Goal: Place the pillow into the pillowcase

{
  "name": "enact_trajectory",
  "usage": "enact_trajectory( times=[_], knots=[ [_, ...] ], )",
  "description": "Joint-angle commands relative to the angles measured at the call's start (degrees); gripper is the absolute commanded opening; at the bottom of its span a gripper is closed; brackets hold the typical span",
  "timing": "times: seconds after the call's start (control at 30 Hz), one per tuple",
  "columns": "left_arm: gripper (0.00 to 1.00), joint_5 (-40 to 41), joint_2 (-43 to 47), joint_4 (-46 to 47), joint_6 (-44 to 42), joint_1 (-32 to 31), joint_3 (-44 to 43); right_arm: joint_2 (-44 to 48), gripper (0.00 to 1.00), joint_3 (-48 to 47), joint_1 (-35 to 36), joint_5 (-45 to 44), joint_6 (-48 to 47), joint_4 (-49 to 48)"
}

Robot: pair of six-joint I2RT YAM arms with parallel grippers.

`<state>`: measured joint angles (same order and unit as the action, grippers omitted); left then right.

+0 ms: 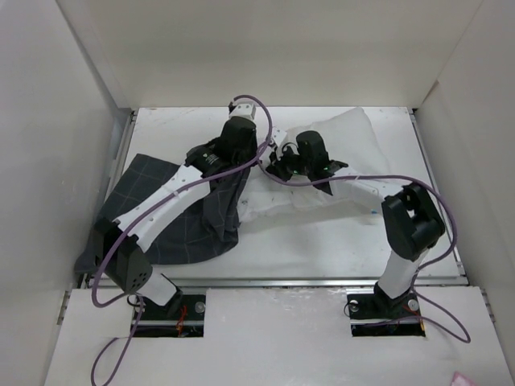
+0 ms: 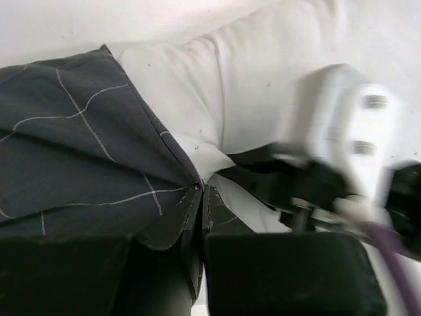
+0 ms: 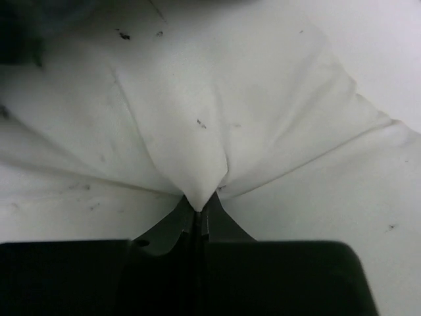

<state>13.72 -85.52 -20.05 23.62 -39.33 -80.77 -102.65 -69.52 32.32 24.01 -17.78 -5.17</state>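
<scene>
The left jaws are clamping the hem of the charcoal grid-checked pillowcase [image 1: 205, 227], rumpled on the bench [image 1: 338, 241], while the right jaws are pinching a puckered fold of the speckled white pillow [image 1: 354, 145] beside it.

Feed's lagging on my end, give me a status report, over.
Left pincer shut on pillowcase edge. Right pincer shut on pillow fabric. Pillow mostly outside pillowcase. No obstruction seen.

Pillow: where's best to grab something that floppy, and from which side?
Pinch a loose fold of the pillow at its end nearest the pillowcase, coming from the right, as the right gripper does. It is too fat to span.
</scene>
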Motion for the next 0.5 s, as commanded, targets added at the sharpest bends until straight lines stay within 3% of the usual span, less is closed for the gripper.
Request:
enact_trajectory(
  times=[0.0,0.03,0.13,0.23,0.33,0.47],
  knots=[
    [0.00,-2.55,-3.06,4.50,-2.34,0.74,-5.86,5.84,0.00,3.58,-0.05,-1.16,10.53,-12.46],
    [0.00,-2.55,-4.12,5.02,-2.87,1.27,-7.37,8.49,0.00,5.16,-0.67,-2.03,13.71,-19.72],
    [0.00,-5.08,-9.73,5.02,-4.19,2.67,-15.60,18.34,0.00,10.18,-2.52,-5.18,24.15,-29.68],
    [0.00,-8.69,-14.66,3.71,-5.69,2.68,-26.31,23.88,0.00,11.42,-2.52,-8.53,27.61,-32.27],
    [0.00,-12.65,-20.12,2.04,-7.52,1.37,-35.99,24.52,0.00,11.94,-2.52,-11.52,29.99,-33.76],
    [0.00,-16.87,-23.29,0.28,-9.37,-2.84,-41.48,19.88,0.00,14.32,-2.52,-17.93,36.13,-41.74]
  ],
)
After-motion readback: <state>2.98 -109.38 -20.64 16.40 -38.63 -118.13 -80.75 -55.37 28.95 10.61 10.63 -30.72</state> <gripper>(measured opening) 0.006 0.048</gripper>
